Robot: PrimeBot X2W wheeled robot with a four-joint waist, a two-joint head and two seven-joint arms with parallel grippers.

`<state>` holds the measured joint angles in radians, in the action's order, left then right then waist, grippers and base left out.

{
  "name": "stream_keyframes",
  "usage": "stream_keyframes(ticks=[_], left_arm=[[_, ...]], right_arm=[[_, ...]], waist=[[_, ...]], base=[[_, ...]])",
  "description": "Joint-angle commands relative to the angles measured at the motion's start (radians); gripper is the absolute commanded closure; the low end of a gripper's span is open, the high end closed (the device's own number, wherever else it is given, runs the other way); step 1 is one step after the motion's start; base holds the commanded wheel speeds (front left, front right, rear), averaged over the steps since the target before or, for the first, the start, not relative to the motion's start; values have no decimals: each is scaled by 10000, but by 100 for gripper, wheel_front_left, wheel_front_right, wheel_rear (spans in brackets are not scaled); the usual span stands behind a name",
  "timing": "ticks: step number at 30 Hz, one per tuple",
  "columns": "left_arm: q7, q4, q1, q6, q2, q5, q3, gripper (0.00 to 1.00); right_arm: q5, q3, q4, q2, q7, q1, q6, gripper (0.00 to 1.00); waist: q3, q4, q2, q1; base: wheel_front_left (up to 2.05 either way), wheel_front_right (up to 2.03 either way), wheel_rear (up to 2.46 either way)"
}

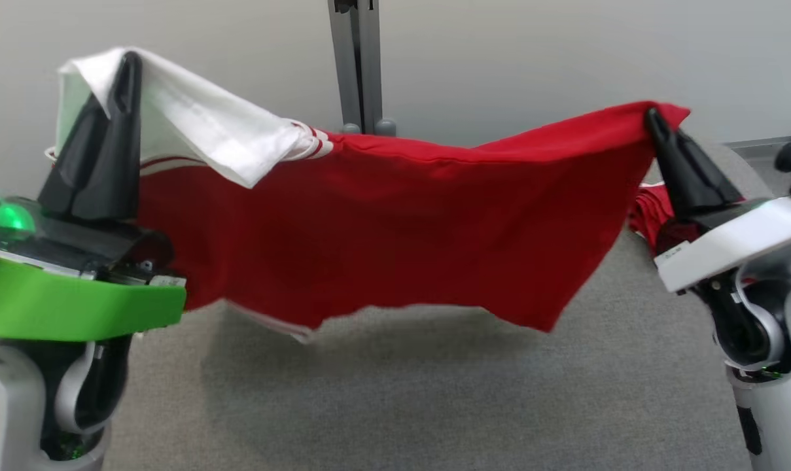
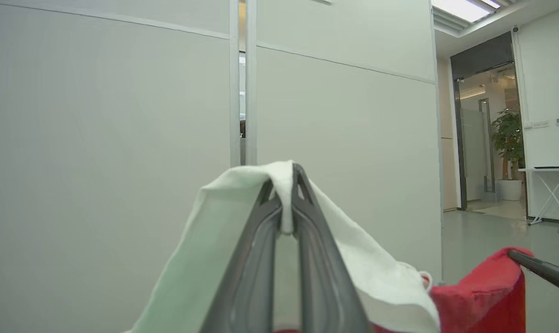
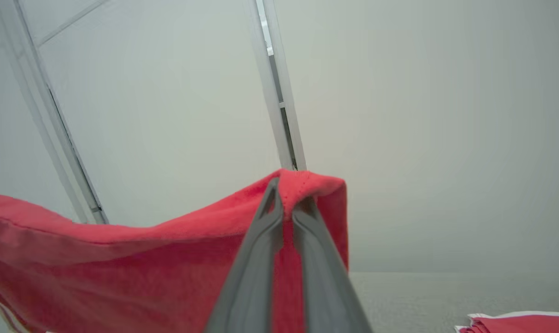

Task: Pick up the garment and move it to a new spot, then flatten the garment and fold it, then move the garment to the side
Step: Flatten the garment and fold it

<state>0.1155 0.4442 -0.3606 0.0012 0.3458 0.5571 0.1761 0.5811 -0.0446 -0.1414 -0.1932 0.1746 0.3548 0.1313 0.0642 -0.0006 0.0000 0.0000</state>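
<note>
Holds the red-and-white garment (image 1: pixel 382 216) stretched in the air just above the grey table (image 1: pixel 434 405), left end effector (image 1: pixel 128 69) clamped on a white corner and right end effector (image 1: pixel 650 118) clamped on a red corner, the lower hem blurred and one side hidden behind the green wrist cover (image 1: pixel 74 304). Shows, from the right wrist, a folded red pile (image 3: pixel 515 323) on the table, cut off by the frame edge. Reveals, from the left wrist, past the pale wall panels (image 2: pixel 108 138), a doorway (image 2: pixel 482 138) with a potted plant (image 2: pixel 508 138) and a white folding table (image 2: pixel 549 169).
</note>
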Motion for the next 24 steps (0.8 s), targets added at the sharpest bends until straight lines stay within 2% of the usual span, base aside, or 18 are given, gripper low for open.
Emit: stream_keyframes(ticks=[1,7,11,17,24], left_arm=[[164,270,-322,58,157,-57,-45,100],[1059,1135,-1380,55,600,-55,-144,100],[1430,739,-1881,-91,720,97,-25,100],[1481,-1257,-3113,-593,840,-28,354,100],[685,-4395,-6187,-989,877,-982,731,100]], right_arm=[[-150,186,-554,40,200,-199,-12,100],[-790,873,-3059,292,1314,-399,-12,100],[-1151,988,-3518,362,1882,-268,-12,100],[-1484,432,-2165,335,1986,885,-12,100],[-2495,-282,1086,402,638,4579,-12,100]], waist=[[53,-202,0,0],[-88,-473,0,0],[-355,-551,0,0],[-1538,-500,0,0],[-3152,-432,0,0]], base=[[0,0,0],[0,0,0],[0,0,0],[0,0,0],[0,0,0]])
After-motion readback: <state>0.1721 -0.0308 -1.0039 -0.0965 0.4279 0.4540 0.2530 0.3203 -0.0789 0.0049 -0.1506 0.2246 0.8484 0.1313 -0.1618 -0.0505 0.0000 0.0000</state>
